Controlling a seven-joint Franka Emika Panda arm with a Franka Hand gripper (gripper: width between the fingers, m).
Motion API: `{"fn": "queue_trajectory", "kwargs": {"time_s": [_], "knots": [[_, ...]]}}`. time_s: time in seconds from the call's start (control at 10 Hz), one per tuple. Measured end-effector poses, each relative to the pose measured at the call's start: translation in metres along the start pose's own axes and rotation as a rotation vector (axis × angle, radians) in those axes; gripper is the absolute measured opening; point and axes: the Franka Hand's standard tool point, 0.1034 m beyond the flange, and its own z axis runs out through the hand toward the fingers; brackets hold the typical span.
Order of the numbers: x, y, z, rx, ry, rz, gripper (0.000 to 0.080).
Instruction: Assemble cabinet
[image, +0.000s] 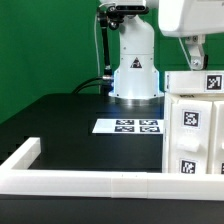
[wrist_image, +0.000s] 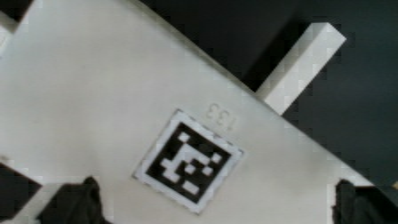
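Observation:
The cabinet (image: 195, 125) stands at the exterior view's right, a white unit of stacked boxes with black-and-white tags facing the camera. Its top box (image: 190, 82) lies directly under my gripper (image: 195, 64), which hangs just above it. In the wrist view the white cabinet face (wrist_image: 107, 100) with one tag (wrist_image: 189, 160) fills the picture. My gripper (wrist_image: 217, 205) is open, with the dark fingertips (wrist_image: 71, 203) far apart over that face and nothing held. I cannot tell whether the fingertips touch the box.
A long low white rail (image: 90, 183) runs along the front, with a short arm (image: 22, 155) turning back at the exterior view's left. The marker board (image: 128, 126) lies mid-table before the robot base (image: 135, 70). A narrow white bar (wrist_image: 302, 65) shows beyond the cabinet face.

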Motion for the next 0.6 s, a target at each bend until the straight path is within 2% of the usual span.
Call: {"fn": "queue_trajectory", "kwargs": {"time_s": [0.2,0.3,0.4,0.5,0.6], "knots": [[-0.0011,0.0013,0.0003,-0.001,-0.002,-0.126,0.0649],[-0.001,0.0031,0.0001,-0.013,-0.001,-0.189,0.0649],[0.0016,0.0079,-0.0003,-0.082,0.022,-0.392,0.0649],[-0.0033,0.0063,0.002,-0.096,0.011,-0.536,0.0649],[-0.0043,0.0061,0.0049,-0.096,0.003,-0.592,0.0649]]}}
